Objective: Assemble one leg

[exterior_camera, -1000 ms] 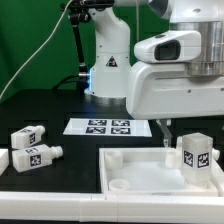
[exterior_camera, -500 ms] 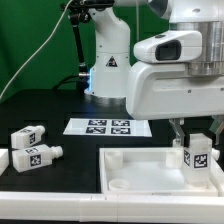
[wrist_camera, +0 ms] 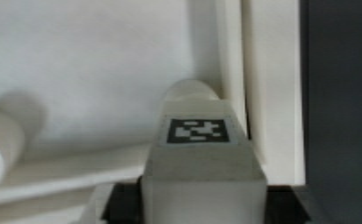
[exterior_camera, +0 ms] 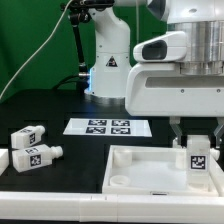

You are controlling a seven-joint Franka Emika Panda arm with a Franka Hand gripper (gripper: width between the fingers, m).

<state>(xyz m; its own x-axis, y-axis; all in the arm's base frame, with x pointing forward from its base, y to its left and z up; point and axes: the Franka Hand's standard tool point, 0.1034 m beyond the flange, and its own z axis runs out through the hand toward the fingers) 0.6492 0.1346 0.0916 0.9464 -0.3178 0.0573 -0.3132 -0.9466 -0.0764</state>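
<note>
My gripper (exterior_camera: 196, 140) is shut on a white leg (exterior_camera: 197, 155) with a black-and-white tag. It holds the leg upright over the near right corner of the large white tray-like tabletop (exterior_camera: 150, 170). In the wrist view the leg (wrist_camera: 203, 145) stands between the dark fingers (wrist_camera: 125, 200), its tag facing the camera, with the tabletop's rim (wrist_camera: 263, 80) beside it. Two more legs (exterior_camera: 28, 137) (exterior_camera: 38, 156) lie on the black table at the exterior view's left.
The marker board (exterior_camera: 106, 127) lies on the table behind the tabletop. The arm's white base (exterior_camera: 107, 65) stands at the back. A white part (exterior_camera: 3, 160) shows at the exterior view's left edge. A round socket (exterior_camera: 120, 182) sits in the tabletop's near left corner.
The gripper has closed on the leg at the tabletop's near right corner. The tabletop has tilted or shifted slightly. The other legs have not moved.
</note>
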